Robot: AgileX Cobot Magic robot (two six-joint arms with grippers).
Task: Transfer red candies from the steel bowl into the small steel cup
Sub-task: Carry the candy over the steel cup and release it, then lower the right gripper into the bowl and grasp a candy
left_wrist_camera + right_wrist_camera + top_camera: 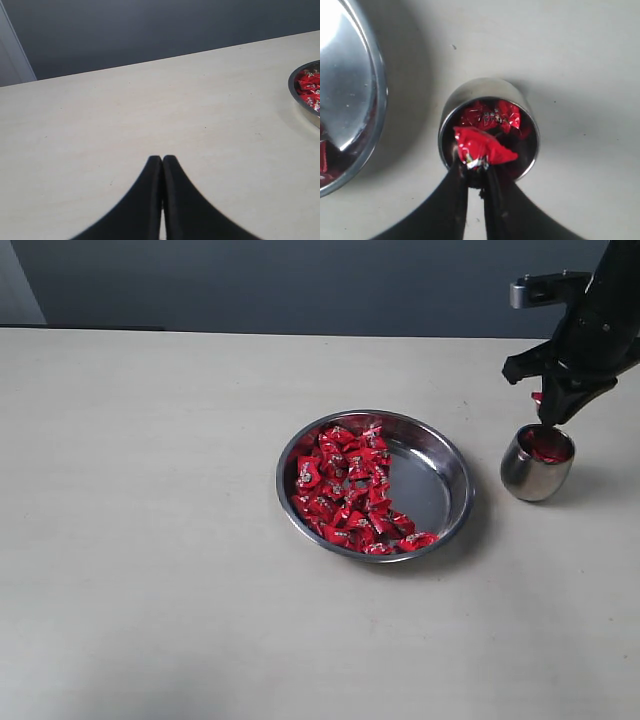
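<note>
Where the exterior view looks down on a pale table (pixel 150 570), a steel bowl (pixel 452 465) sits at the centre of the frame, its left half heaped with red candies (pixel 345 490). At the right edge stands a small cup (pixel 530 478) with red inside, the right gripper (pixel 548 414) just above its mouth. Left wrist view: the left gripper (pixel 162 161) is pressed closed on nothing above bare table, the bowl's rim well apart. Right wrist view: the right gripper pinches one candy (pixel 482 147) over the cup's opening, more candies lying inside.
</note>
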